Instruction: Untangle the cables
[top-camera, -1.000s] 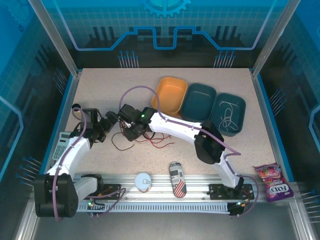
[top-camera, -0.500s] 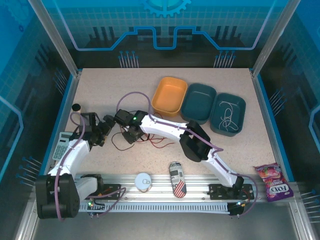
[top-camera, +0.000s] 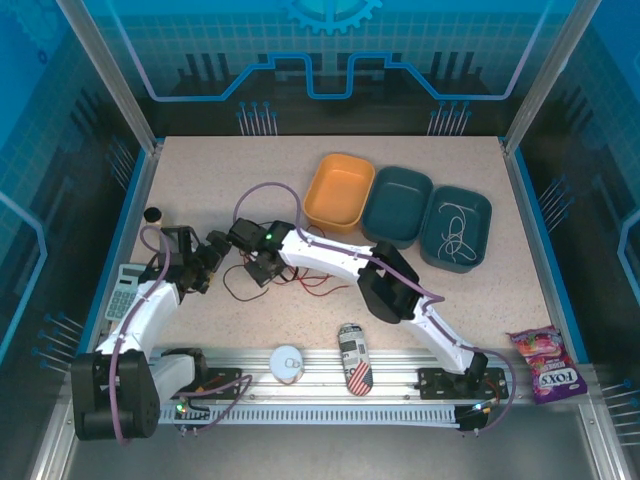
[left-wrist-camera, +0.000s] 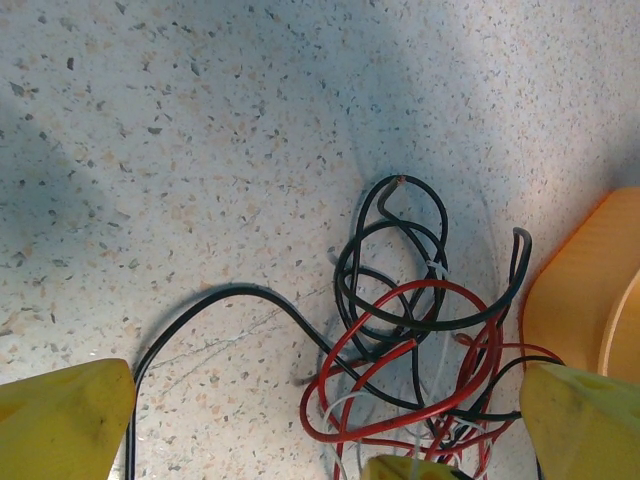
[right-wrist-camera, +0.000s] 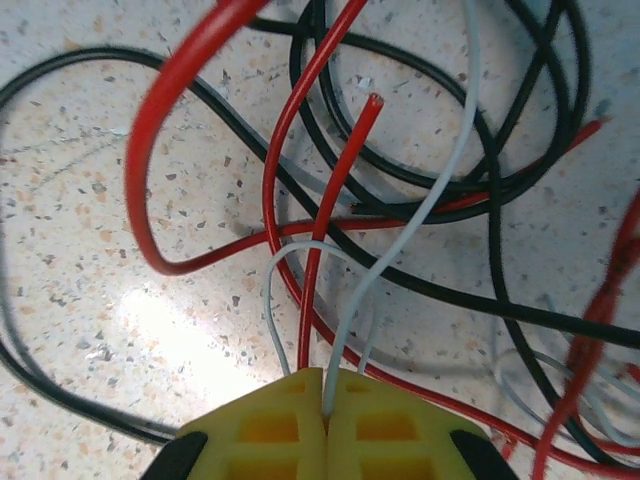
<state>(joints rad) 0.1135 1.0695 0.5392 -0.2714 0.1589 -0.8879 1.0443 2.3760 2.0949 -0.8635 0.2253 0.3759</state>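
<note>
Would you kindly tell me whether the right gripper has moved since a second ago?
Yes: the right gripper has moved down, toward the table.

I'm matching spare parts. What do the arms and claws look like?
Both the left arm and right arm have white links, black joints and lilac hoses running alongside. The left claw and right claw have yellow fingers; the right's show a ribbed grid.

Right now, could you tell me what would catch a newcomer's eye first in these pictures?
The knot of red, black and white cables lying left of centre, with the right fingers shut on a white strand and the left fingers open beside it. Then the orange bin at the far side, next to two teal bins.
</note>
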